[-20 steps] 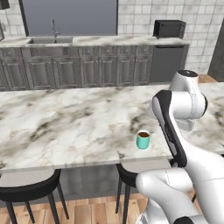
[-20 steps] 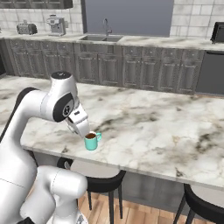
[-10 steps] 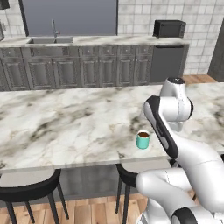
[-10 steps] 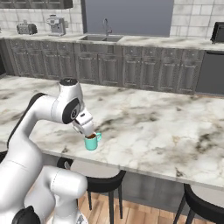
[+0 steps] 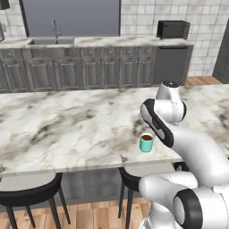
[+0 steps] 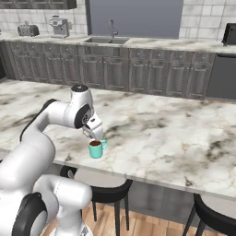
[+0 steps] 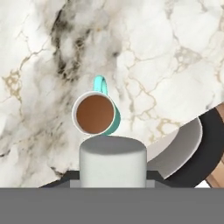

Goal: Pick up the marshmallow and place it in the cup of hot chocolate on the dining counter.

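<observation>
Grey kitchen cabinets (image 5: 89, 71) with a steel sink (image 6: 108, 40) line the far wall, and in front of them runs the long white-and-grey veined marble dining counter (image 5: 67, 129). Near its front edge we see the small teal cup of brown hot chocolate (image 6: 96, 149), upright, with a small handle showing in the hand view. Our two-finger gripper (image 6: 94, 137) hangs just above the cup's rim, clenched on the soft white marshmallow block (image 7: 113, 161), which the hand view shows just beside the cup's mouth, not in the drink. Black round stools (image 5: 31, 192) stand under the counter's front edge.
</observation>
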